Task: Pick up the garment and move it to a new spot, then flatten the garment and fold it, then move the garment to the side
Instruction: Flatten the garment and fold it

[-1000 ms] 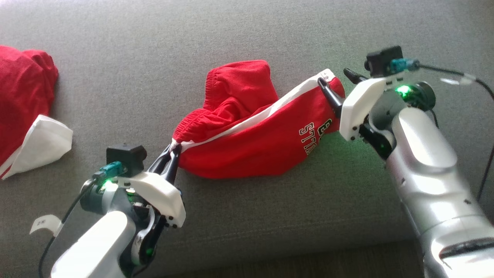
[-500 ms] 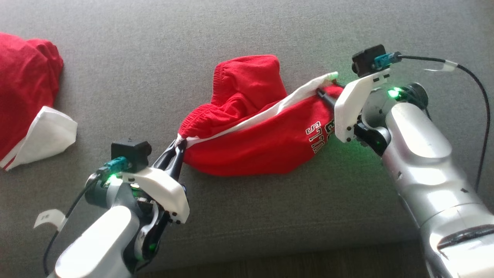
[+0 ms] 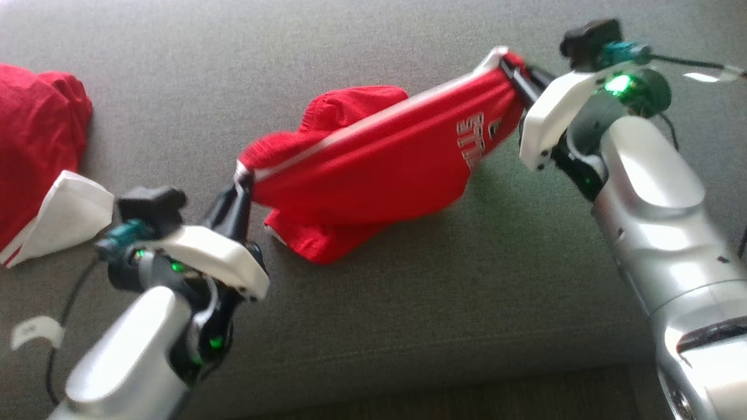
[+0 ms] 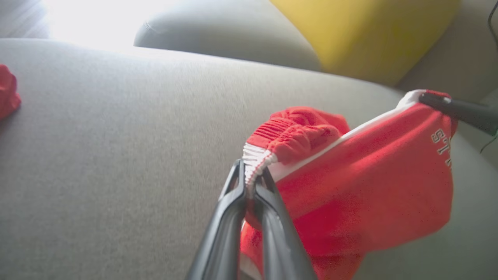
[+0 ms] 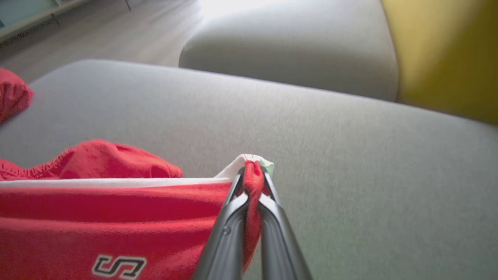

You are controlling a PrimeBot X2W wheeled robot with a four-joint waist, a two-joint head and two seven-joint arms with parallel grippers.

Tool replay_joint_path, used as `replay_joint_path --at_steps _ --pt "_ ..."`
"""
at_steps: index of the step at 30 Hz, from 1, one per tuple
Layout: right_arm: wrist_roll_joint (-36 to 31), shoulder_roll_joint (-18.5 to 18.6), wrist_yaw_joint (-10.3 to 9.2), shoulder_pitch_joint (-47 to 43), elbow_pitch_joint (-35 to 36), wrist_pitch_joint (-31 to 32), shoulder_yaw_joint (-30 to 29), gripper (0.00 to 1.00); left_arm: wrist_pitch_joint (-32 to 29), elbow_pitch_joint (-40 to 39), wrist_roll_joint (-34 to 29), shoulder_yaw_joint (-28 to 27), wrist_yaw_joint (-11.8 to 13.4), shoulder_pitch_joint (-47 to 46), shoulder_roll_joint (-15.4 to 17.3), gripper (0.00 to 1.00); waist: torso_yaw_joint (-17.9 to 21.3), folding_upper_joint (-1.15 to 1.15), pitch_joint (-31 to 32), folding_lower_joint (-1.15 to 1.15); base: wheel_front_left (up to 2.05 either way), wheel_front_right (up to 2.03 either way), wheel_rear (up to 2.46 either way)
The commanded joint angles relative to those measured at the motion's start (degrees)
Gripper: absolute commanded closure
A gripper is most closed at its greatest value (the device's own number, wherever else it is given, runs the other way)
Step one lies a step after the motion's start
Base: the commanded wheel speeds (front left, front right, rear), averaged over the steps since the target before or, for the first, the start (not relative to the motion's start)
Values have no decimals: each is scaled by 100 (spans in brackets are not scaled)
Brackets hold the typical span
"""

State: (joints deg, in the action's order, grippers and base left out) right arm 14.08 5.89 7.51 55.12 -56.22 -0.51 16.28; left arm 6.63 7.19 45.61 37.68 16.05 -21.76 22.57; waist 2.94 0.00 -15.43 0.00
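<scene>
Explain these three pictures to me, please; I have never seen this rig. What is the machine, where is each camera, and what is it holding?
It is a wheeled robot with two arms. The wide picture comes from its head camera, looking down at a grey sofa seat. The other two come from wrist cameras, each looking along that arm's two dark fingers. The left pincer is shut on the waistband of the red shorts; the right pincer is shut on the far end of their white side stripe. The shorts hang stretched between them, the lower part sagging toward the seat. Another red and white garment lies at the far left.
</scene>
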Motion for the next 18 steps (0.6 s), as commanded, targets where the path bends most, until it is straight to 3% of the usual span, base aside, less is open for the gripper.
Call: replay_joint_path --at_steps 1,9,18 --pt "102 -20 -2 291 261 -166 -42 100 91 -191 140 -423 -54 -377 134 100 7 0 81 0 0 0 0" --pt "684 118 -2 614 875 -570 -152 100 -144 -445 750 -1010 -420 -1302 123 100 84 0 418 0 0 0 0" --pt "983 378 -2 992 1299 -511 -249 100 -686 -153 1030 -1277 -594 -2788 59 100 283 0 698 0 0 0 0"
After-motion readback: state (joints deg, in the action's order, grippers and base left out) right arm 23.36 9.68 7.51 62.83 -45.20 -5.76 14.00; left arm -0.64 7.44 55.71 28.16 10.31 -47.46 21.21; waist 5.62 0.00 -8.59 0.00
